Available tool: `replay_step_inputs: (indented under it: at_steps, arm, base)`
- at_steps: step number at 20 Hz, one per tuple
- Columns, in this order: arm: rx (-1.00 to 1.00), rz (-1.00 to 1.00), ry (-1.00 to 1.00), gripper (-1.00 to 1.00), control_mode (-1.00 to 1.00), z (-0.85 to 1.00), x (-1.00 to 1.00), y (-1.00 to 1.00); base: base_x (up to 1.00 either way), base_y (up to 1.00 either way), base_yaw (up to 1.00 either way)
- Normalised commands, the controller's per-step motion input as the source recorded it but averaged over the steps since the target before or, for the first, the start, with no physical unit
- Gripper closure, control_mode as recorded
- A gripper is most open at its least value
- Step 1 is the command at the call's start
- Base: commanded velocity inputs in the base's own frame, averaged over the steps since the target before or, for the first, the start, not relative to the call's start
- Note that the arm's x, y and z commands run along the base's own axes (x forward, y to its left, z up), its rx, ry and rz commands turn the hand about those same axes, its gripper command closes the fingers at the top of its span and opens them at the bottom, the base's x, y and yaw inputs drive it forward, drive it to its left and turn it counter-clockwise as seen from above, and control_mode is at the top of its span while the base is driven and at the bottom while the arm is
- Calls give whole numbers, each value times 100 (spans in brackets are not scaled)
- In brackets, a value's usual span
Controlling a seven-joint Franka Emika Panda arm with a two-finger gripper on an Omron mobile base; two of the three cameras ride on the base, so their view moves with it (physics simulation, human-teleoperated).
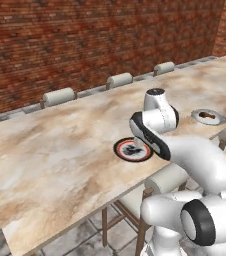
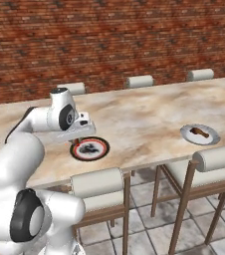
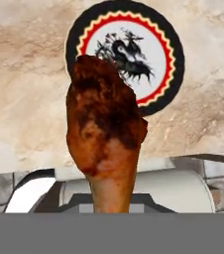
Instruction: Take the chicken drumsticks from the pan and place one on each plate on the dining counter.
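Holding a drumstick [image 3: 104,139] clenched in my gripper [image 2: 77,141], I see it hanging above the near-left rim of the ringed plate [image 2: 90,149] on the worktop [image 2: 144,114]. Farther right, the second plate [image 2: 200,134] carries the other drumstick [image 2: 199,131].

I'm in a home dining area: a long marbled worktop [image 1: 60,150] lined with padded chairs [image 2: 99,191], brick wall [image 1: 85,40], tiled floor [image 2: 144,219].

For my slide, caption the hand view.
Gripper holds a drumstick over the red-ringed plate on the dining counter.
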Motion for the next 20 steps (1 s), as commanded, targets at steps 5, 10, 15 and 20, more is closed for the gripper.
replay_step_inputs:
  at_steps: [5,10,15,20]
  arm:
    - [-1,12,1,100,-100,-85,81,8]
    - [0,11,-2,100,-100,-66,79,0]
    - [0,8,-5,100,-100,-55,78,0]
    - [0,9,-1,100,-100,-46,66,0]
  base:
    - [0,0,0]
    - [0,0,0]
    - [0,0,0]
    - [0,0,0]
